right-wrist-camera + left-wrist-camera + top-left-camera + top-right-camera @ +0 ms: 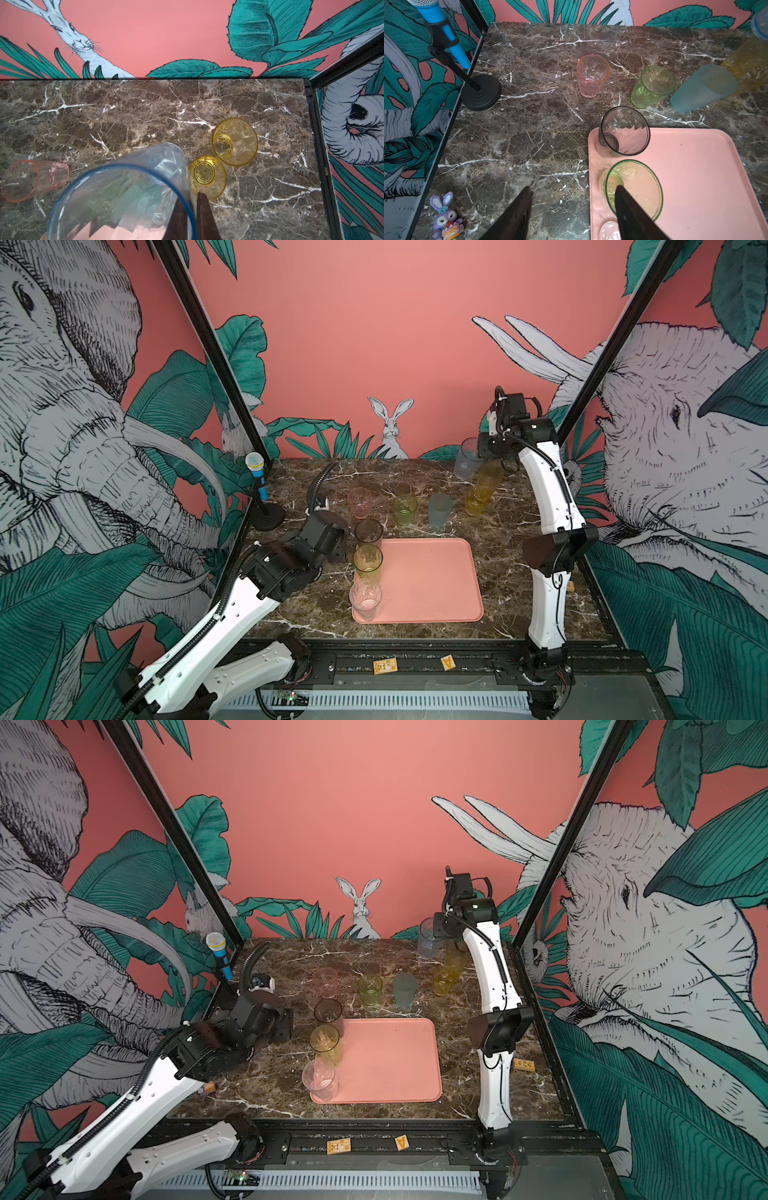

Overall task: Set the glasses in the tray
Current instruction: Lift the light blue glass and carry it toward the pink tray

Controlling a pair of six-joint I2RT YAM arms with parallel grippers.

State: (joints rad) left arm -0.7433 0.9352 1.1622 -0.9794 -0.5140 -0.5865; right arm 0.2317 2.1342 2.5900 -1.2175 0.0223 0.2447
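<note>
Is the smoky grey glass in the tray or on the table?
In: the smoky grey glass stands upright, its base inside the tray corner.

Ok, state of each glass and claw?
Smoky grey tumbler: in salmon-pink tray.
Tall green tumbler: in tray.
Clear tumbler: in tray.
Pink tumbler: on marble table.
Short green tumbler: on table.
Teal-grey tumbler: on table.
Tall amber tumbler: on table.
Short amber tumbler: on table.
Lilac-blue tumbler: lifted, tilted.
Left claw: open, empty.
Right claw: gripping lilac-blue tumbler.
</note>
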